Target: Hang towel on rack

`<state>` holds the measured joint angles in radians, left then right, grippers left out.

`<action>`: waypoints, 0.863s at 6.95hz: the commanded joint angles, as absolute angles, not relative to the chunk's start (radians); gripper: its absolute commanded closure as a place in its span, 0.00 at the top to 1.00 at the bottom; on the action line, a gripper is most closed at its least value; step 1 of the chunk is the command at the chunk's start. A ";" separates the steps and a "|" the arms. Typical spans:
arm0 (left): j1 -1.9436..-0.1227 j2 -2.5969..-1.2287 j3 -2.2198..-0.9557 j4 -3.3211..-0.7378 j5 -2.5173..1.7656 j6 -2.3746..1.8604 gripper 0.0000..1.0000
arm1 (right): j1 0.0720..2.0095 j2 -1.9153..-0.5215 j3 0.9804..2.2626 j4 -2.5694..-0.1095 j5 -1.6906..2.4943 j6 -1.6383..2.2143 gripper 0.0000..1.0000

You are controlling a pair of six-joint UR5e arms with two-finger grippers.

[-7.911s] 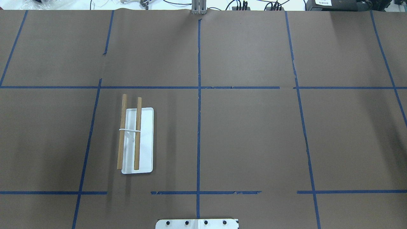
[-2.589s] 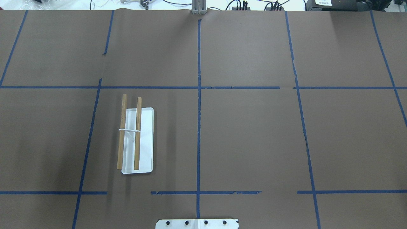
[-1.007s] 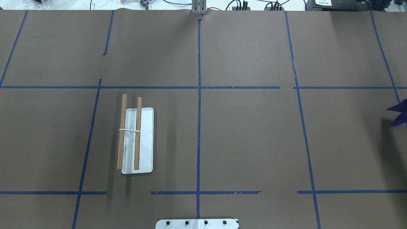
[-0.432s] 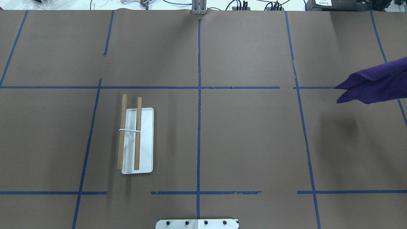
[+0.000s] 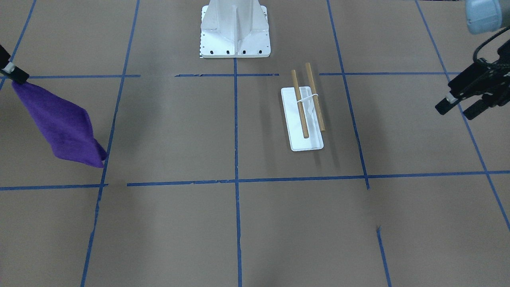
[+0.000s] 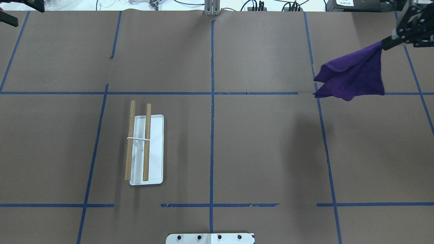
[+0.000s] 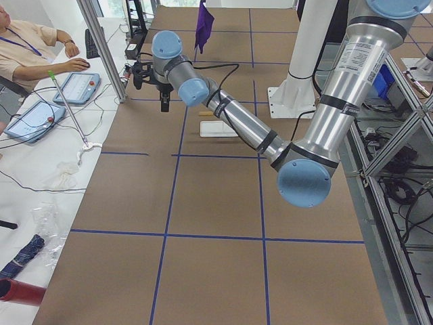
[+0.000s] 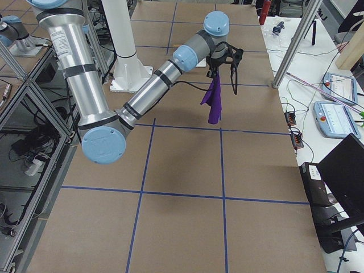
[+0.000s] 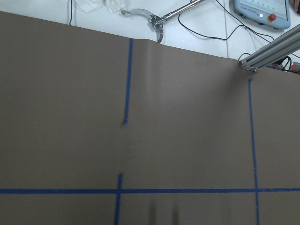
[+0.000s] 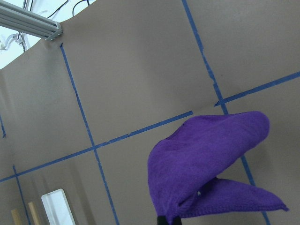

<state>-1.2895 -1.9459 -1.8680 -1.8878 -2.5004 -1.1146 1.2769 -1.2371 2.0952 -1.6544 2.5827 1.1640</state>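
The purple towel (image 6: 352, 76) hangs by one corner from my right gripper (image 6: 386, 42), which is shut on it high above the table's far right part. The towel also shows in the front-facing view (image 5: 63, 123), the right view (image 8: 214, 102) and the right wrist view (image 10: 206, 159). The rack (image 6: 154, 149), a white base with two tan rods, stands left of the table's centre, far from the towel; it also shows in the front-facing view (image 5: 303, 115). My left gripper (image 5: 458, 108) is open and empty, high over the far left of the table.
The white robot pedestal (image 5: 235, 32) stands at the near middle edge. Blue tape lines cross the brown table cover. An operator (image 7: 27, 47) sits beyond the far edge with tablets (image 7: 78, 87). An aluminium post (image 6: 212, 7) stands at the far middle edge.
The towel has come in from the right edge and moved left and toward the far side, held by my right gripper. My left gripper now shows at the far left corner. The rack has not moved.
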 commanded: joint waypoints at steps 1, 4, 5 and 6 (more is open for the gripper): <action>-1.150 -1.962 -1.858 -2.233 -2.482 -1.646 1.00 | 1.113 -1.102 2.097 -1.652 2.481 1.387 0.00; -0.958 -2.032 -1.856 -2.408 -2.256 -2.039 1.00 | 1.008 -0.999 2.103 -1.649 2.430 1.552 0.00; -0.903 -2.067 -1.850 -2.407 -2.232 -2.083 1.00 | 0.939 -0.970 2.105 -1.610 2.351 1.637 0.00; -0.876 -2.094 -1.842 -2.408 -2.223 -2.262 1.00 | 0.886 -0.969 2.102 -1.515 2.273 1.739 0.00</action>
